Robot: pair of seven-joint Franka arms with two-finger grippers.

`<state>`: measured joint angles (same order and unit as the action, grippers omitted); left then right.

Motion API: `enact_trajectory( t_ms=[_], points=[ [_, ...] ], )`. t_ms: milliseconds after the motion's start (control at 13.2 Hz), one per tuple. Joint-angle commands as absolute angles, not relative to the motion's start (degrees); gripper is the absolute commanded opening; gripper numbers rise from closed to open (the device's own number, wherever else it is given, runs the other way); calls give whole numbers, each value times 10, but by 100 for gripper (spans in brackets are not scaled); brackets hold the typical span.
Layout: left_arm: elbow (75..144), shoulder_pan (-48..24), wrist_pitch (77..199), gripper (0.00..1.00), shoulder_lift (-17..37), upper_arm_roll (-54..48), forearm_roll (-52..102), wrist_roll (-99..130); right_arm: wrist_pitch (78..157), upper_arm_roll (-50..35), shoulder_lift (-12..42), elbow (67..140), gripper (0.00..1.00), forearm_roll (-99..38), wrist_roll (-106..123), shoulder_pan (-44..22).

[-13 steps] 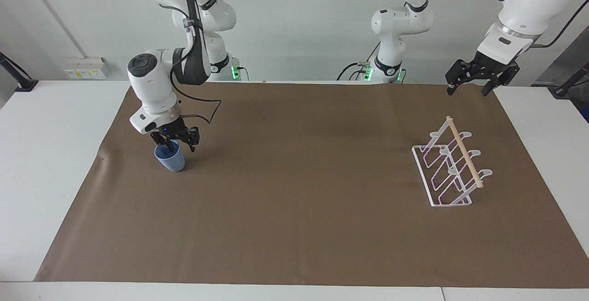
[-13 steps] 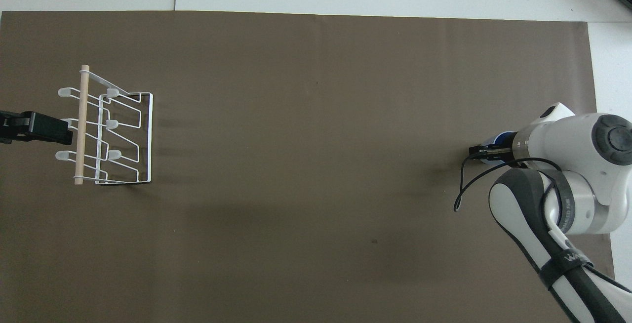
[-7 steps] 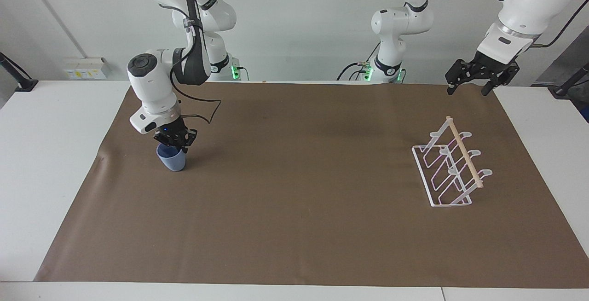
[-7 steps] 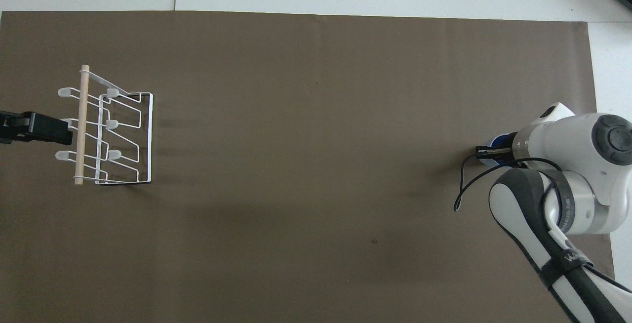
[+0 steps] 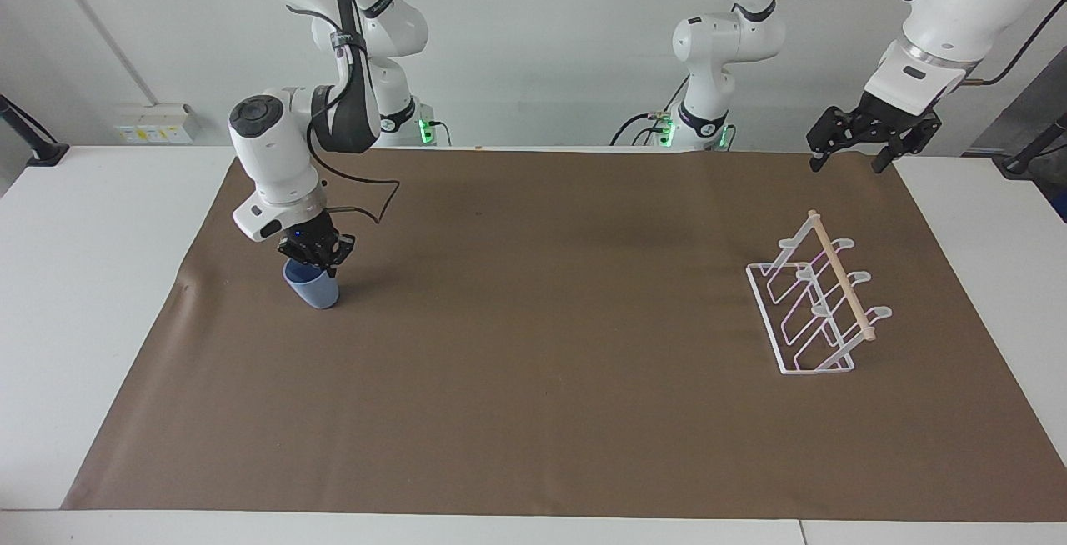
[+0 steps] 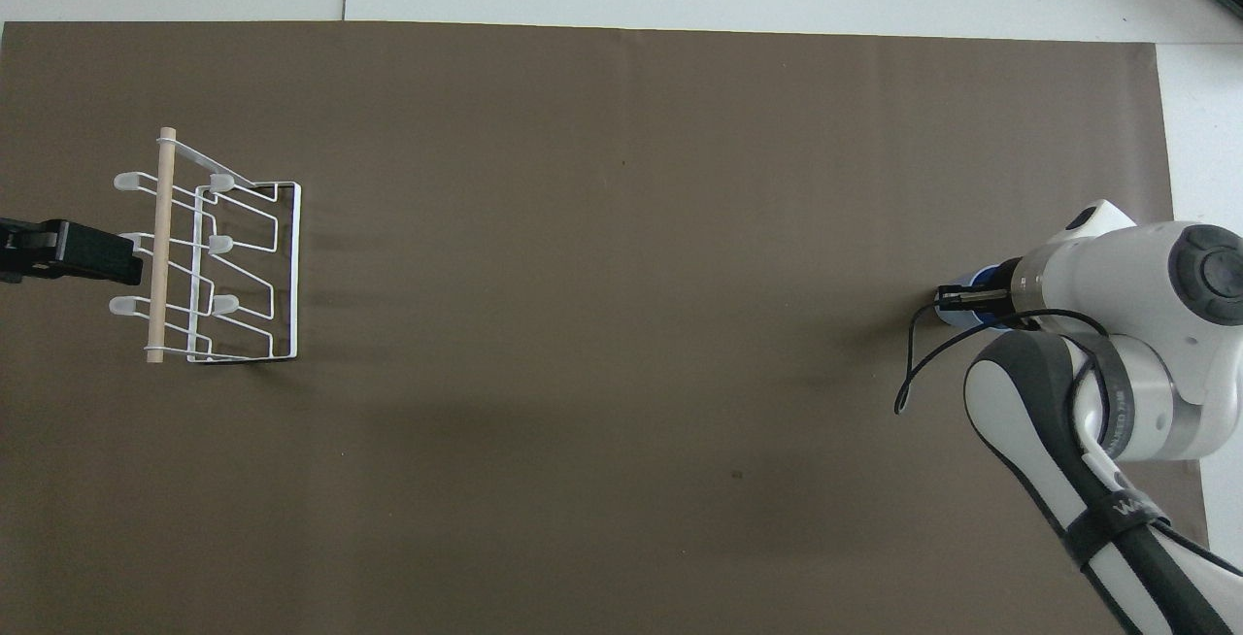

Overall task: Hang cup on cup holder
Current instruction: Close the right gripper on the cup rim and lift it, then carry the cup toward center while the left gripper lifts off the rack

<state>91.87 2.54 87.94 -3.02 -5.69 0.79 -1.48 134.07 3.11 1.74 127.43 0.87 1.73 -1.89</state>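
Facing view: my right hand is pinched on the rim of the cup, which stands on the brown mat at my right arm's end of the worktop. My left hand hangs spread above the mat's edge, near the cup holder.

Overhead view: my right hand covers most of the cup; my left hand waits beside the cup holder.

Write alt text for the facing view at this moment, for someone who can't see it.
The right gripper is shut on the rim of the light-blue cup, which stands on a brown mat at the right arm's end of the table. At the left arm's end stands the empty white wire cup holder; the left gripper waits open, raised over the mat's edge.
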Motion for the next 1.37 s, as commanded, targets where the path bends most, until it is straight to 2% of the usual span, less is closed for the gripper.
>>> enact_trajectory(
  t_ms=[0,456,1065,1293],
  points=[
    [941,21,893,100,-48,-55,4,3,1354,29,22,1275,0,-12,24,-17],
    [941,21,894,100,-48,-56,5,22,1352,17,27,1260,0,-162,109,-17],
    [935,21,881,100,-47,-54,93,207,1313,-39,25,1245,0,-416,293,-17],
    [936,21,913,100,-46,-60,113,313,1294,-51,24,1241,0,-497,343,-17]
  ],
)
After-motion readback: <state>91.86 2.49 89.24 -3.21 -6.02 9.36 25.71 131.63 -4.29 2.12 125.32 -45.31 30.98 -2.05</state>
